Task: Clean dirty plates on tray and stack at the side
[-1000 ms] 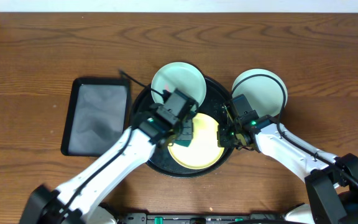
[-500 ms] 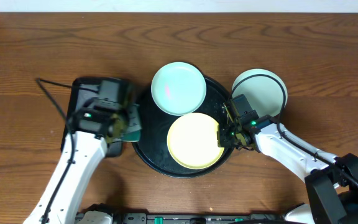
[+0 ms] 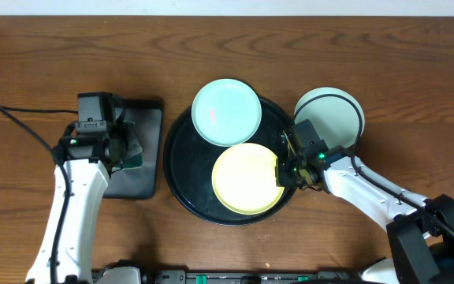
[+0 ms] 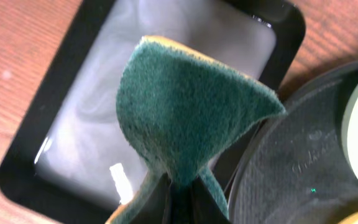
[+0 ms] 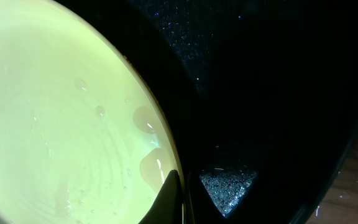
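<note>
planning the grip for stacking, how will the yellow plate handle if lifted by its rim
Probably slippery: the yellow plate is glossy and carries droplets near the rim. Likely light and fairly stiff, since it looks like thin shallow plastic. Lifted at one edge, it may tilt and slide on the black tray.

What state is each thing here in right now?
yellow plate: wet, on the round tray
left aqua plate: resting on the tray's far edge
right aqua plate: on the table, off the tray
sponge: folded, held over the rectangular tray
left gripper: shut on the sponge
right gripper: shut on the yellow plate
</note>
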Controlling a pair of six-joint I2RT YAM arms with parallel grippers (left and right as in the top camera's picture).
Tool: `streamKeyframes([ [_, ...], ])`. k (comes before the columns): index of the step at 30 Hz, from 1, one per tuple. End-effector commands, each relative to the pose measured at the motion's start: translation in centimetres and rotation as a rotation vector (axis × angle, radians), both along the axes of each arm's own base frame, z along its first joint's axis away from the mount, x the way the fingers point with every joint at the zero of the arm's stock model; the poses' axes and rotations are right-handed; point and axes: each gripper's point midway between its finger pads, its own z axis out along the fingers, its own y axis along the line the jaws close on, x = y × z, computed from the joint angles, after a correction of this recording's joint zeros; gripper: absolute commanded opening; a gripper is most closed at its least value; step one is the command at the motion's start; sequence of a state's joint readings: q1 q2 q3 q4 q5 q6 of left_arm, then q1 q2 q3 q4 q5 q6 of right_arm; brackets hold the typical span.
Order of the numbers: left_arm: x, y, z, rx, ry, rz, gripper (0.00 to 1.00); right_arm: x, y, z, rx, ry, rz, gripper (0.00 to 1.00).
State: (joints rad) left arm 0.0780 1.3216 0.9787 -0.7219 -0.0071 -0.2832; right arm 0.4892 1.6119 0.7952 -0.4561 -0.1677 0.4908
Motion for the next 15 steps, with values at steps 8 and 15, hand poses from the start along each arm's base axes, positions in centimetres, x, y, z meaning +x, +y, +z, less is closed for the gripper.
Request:
streamKeyframes([
  [8, 0.9, 0.2, -4.2, 0.023, 0.078, -0.065, 0.08, -0.5, 0.6, -0.2, 0.01, 0.007, 0.019, 0.02],
  [15, 0.0, -1.3, -5.3, -0.046, 0.135, -0.127, 0.08, -0.5, 0.6, -0.2, 0.01, 0.007, 0.019, 0.02],
])
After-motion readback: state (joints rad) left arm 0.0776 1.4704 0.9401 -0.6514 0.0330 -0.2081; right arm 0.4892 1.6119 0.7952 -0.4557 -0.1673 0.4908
